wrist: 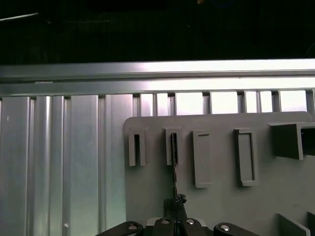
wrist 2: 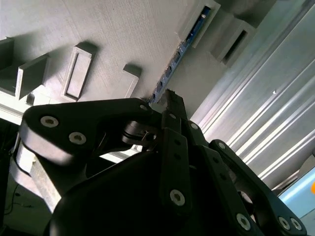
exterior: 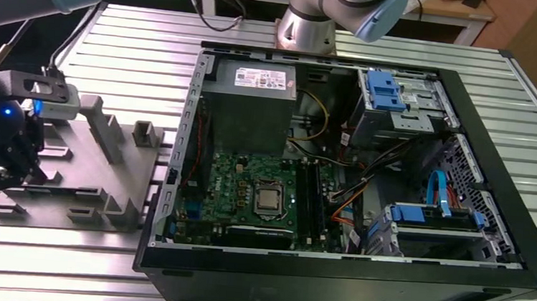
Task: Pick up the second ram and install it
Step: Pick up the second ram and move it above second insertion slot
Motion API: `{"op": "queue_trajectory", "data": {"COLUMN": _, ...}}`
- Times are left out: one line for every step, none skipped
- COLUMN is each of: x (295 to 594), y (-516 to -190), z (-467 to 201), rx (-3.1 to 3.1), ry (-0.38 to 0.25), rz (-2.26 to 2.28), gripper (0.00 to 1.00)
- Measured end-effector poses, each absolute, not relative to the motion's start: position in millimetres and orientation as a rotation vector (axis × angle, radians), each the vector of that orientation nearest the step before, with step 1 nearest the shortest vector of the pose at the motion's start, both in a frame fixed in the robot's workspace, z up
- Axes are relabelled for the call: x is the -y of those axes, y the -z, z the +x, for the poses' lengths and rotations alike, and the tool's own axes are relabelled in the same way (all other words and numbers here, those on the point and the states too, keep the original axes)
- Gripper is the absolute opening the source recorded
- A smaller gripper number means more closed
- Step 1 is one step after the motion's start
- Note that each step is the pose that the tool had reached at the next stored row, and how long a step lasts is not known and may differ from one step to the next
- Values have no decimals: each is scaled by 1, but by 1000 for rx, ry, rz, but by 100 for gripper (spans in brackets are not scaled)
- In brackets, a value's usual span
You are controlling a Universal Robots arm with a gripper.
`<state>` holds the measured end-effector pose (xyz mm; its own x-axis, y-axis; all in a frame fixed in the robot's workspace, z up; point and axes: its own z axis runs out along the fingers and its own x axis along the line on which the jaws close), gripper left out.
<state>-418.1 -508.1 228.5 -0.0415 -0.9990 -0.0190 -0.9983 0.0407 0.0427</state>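
Between the fingertips of the gripper, the near end of the second ram was pinched; the fingers were drawn together on the thin board. From that grip the stick was seen edge-on in both wrist views, running straight ahead of the gripper. Its far end was seated in a raised slotted holder on the grey fixture plate. In the second wrist view a strip of blue was shown along the board's edge, from the fingertips up into the holder. Just beside that holder, to one side of the ram, a second slotted holder of the same kind was placed. To the other side, flat rectangular blocks were set in a row. Beneath the plate and beyond the gripper, the ribbed metal table was spread.

Well apart from the gripper, towards the exterior view's right, an open computer case was laid on its side. Inside it a green motherboard was held, with a grey power supply just past it. Blue-fronted drive cages were fitted along the case's side farthest from the gripper, and loose cables were strewn between them and the motherboard.
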Motion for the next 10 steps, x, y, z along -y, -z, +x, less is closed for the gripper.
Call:
{"op": "queue_trajectory", "data": {"x": 508, "y": -228, "z": -418, "rx": 2255, "ry": 69, "rz": 2164, "gripper": 7}}
{"op": "queue_trajectory", "data": {"x": 508, "y": -227, "z": -417, "rx": 2254, "ry": 69, "rz": 2164, "gripper": 7}}
{"op": "queue_trajectory", "data": {"x": 508, "y": -227, "z": -416, "rx": 2255, "ry": 69, "rz": 2164, "gripper": 7}}
{"op": "queue_trajectory", "data": {"x": 508, "y": -226, "z": -416, "rx": 2255, "ry": 69, "rz": 2164, "gripper": 7}}
{"op": "queue_trajectory", "data": {"x": 508, "y": -226, "z": -415, "rx": 2254, "ry": 69, "rz": 2164, "gripper": 7}}
{"op": "queue_trajectory", "data": {"x": 508, "y": -225, "z": -414, "rx": 2254, "ry": 69, "rz": 2164, "gripper": 7}}
{"op": "queue_trajectory", "data": {"x": 508, "y": -224, "z": -413, "rx": 2254, "ry": 69, "rz": 2164, "gripper": 7}}
{"op": "queue_trajectory", "data": {"x": 508, "y": -224, "z": -413, "rx": 2254, "ry": 69, "rz": 2165, "gripper": 7}}
{"op": "queue_trajectory", "data": {"x": 508, "y": -223, "z": -413, "rx": 2254, "ry": 69, "rz": 2164, "gripper": 7}}
{"op": "queue_trajectory", "data": {"x": 508, "y": -222, "z": -413, "rx": 2254, "ry": 69, "rz": 2165, "gripper": 7}}
